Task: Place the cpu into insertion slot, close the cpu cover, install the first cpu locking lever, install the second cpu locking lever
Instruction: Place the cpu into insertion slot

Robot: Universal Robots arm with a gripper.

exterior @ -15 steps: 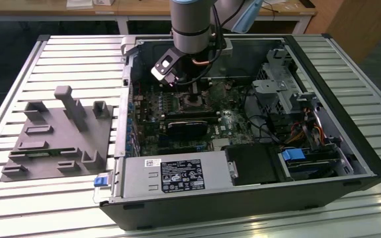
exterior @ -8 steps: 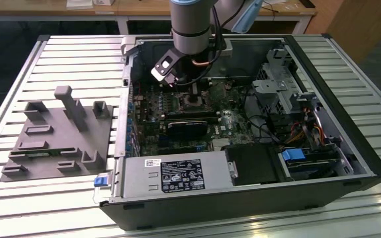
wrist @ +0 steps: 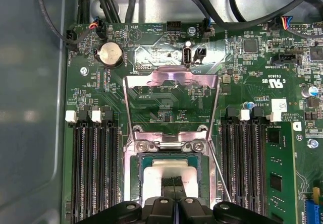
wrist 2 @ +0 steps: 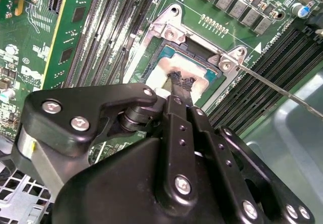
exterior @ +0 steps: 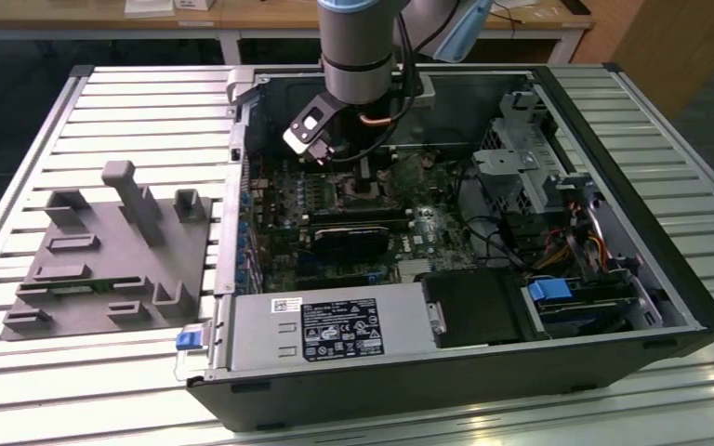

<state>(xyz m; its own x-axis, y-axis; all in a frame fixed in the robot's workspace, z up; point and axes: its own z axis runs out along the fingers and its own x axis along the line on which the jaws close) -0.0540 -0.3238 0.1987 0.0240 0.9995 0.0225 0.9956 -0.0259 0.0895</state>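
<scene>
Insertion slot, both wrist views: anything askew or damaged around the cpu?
Nothing stands out. The cpu lies flat and square in the insertion slot under the shut pincer; the cpu cover is swung fully open, and a thin lever rod stands free beside the slot.

cpu (wrist: 154, 176) 1 | insertion slot (wrist: 135, 181) 1 | cpu cover (wrist: 171, 77) 1 | gripper (wrist: 174, 182) 1 | coin cell (wrist: 109, 54) 1 | memory-slot banks (wrist: 93, 168) 2 | grey fixture (exterior: 109, 251) 1 | computer case (exterior: 456, 390) 1
</scene>
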